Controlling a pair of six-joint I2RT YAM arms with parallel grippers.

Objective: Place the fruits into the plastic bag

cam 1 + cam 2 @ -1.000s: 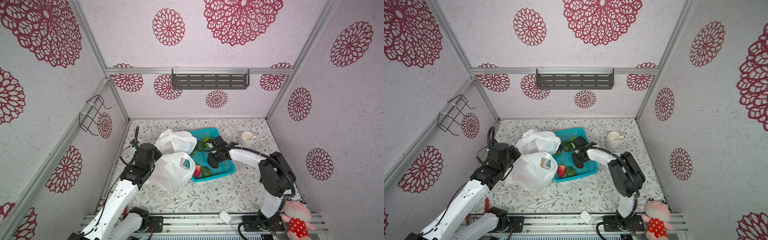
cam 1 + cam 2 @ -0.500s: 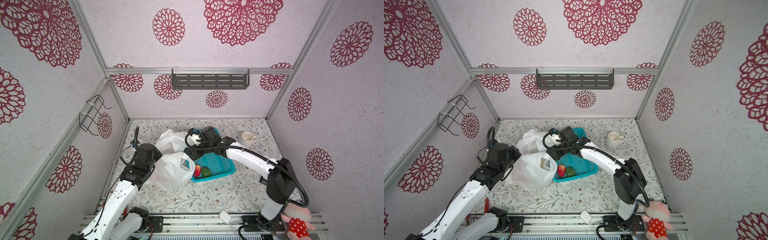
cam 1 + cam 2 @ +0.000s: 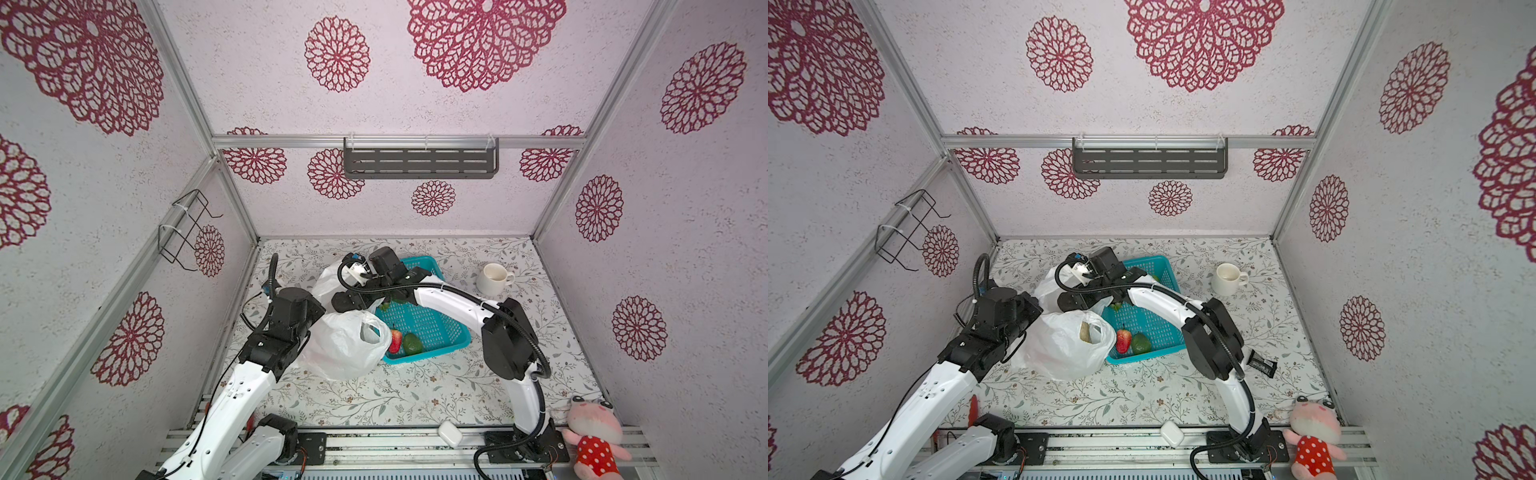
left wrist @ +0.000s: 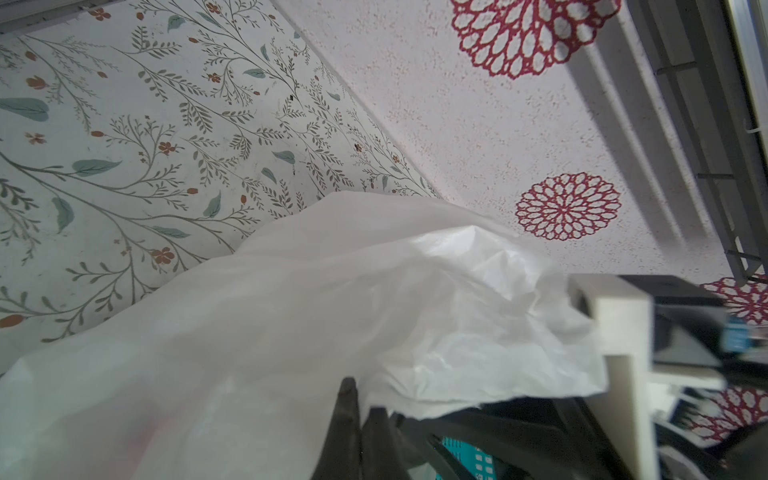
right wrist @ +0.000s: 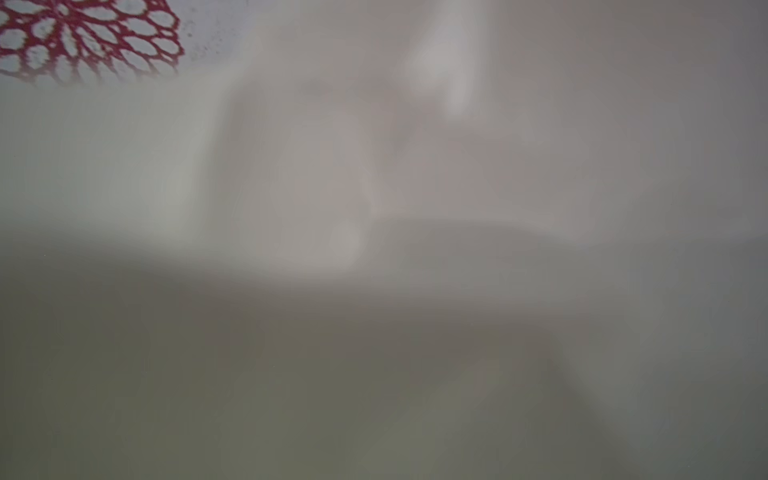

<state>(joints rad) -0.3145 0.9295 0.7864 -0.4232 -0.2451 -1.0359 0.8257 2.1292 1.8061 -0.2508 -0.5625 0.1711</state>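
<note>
Plastic bag [image 3: 345, 345] sat centre-left in a top view, touching the teal basket [image 3: 440, 332]; left claw [image 4: 360, 395] was clenched on its film. Right claw [image 3: 345, 300] hung at the bag mouth (wrist lens smothered, grip unreadable). Probably mid-drop. Next call: the red fruit [image 3: 395, 340] and green oval fruit [image 3: 412, 344] in the basket's lower corner. Right arm [image 3: 449, 303] arched across the basket.

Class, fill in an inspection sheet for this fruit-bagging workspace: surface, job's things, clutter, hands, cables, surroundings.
Surface: floral tabletop.
Job's things: plastic bag stands open; pale fruit inside; red fruit and green oval fruit in the teal basket; another green fruit partly hidden beneath the right arm.
Clutter: white mug, plush toy, small white case.
Hands: left hand shut on the bag's edge; right hand at the bag, jaws unclear.
Cables: black hose along the right arm; no snag seen.
Surroundings: patterned walls, grey shelf, wire rack.
</note>
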